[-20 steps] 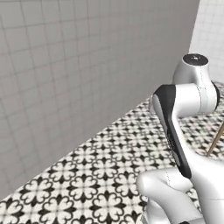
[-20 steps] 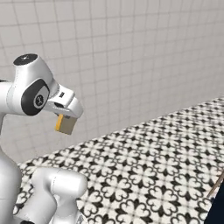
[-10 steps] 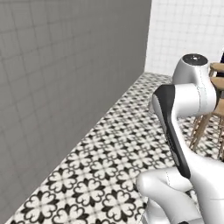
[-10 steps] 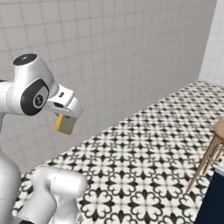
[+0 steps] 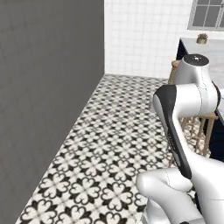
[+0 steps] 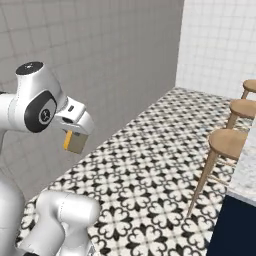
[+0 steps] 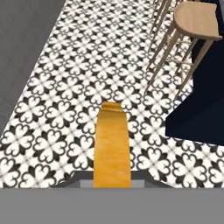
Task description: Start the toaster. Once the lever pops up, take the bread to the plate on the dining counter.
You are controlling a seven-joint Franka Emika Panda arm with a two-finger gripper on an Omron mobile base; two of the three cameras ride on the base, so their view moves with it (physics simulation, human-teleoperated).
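My gripper is shut on the bread, a square slice with a pale tan face and golden-orange crust, hanging below the hand at mid-air height over the floor. Looking along the hand, the bread stands edge-on, its orange crust running up from the bottom middle. The dining counter shows as a marble edge over a navy base at the right, and its top lies farther back at the upper right. The toaster, its lever and the plate are out of view.
Wooden stools line the dining counter's side, one close by ahead and to the right of the hand. A grey wall runs along the left. Patterned tile floor lies open between the wall and the stools. A small plant sits on the counter.
The whole picture has shifted as the base turns: the grey wall has swung to the left, and the stools and dining counter have come into view. The bread stays held in the gripper.
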